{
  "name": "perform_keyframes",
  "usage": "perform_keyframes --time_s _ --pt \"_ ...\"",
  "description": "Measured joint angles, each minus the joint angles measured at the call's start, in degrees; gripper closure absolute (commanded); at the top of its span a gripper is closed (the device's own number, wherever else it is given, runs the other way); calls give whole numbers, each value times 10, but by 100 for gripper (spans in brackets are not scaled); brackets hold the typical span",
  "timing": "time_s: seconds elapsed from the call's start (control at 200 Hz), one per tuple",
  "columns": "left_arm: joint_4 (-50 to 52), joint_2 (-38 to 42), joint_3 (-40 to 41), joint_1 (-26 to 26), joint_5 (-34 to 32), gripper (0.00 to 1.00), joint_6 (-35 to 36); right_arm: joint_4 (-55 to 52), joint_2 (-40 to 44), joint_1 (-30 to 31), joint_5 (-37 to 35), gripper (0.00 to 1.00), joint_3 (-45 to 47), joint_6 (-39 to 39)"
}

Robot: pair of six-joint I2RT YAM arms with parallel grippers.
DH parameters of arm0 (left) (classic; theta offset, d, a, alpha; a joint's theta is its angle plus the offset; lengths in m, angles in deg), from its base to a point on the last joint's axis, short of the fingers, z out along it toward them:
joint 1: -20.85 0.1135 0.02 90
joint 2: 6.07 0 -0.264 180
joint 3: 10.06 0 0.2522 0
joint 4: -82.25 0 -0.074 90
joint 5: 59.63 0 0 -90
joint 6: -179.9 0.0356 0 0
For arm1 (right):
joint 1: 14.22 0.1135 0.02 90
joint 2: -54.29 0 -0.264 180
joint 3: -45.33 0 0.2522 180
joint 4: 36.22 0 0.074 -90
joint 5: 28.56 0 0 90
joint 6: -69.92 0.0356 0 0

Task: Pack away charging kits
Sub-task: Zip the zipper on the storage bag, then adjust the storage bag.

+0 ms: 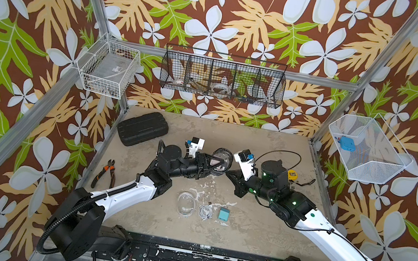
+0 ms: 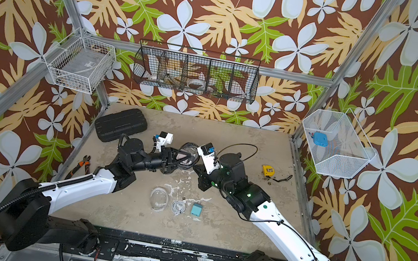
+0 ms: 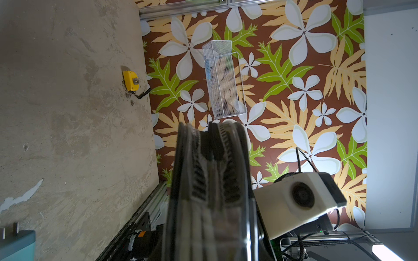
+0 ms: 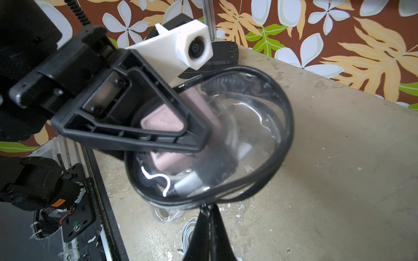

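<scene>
Left end effector (image 1: 213,165) is clamped on the black-rimmed pouch (image 4: 248,126), near the black ribbed case (image 1: 142,129). Pink plug block (image 4: 162,122) and white cable (image 4: 190,183) sit inside it. Right end effector (image 4: 208,210) has its fingers together, pinching the pouch rim. Clear-rimmed pouch (image 1: 185,204), coiled cable (image 1: 205,211) and teal plug block (image 1: 223,214) lie in a row on the desk (image 1: 242,230), well apart from the case.
</scene>
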Motion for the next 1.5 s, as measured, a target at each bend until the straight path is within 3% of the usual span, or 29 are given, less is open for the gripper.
perform_keyframes --time_s 0.305,0.606,0.691,0.796,0.871,1.116,1.501 --pt "24 1 -1 0 41 97 20 -33 -30 0 -89 100 -33 -16" --pt "104 24 3 1 69 100 125 -72 -65 -2 -121 100 -82 -45" --pt "113 30 12 1 70 100 150 -88 -73 -9 -90 99 -90 -47" --pt "168 33 -6 1 76 100 212 -130 -89 -17 -50 66 -127 -49" --pt "249 32 -39 1 82 100 283 -155 -92 -23 -47 56 -156 -54" --pt "425 5 -109 1 42 100 490 -234 -44 -41 33 45 -156 -60" --pt "546 -3 -154 -24 151 97 672 -190 -93 -103 296 29 -139 -45"
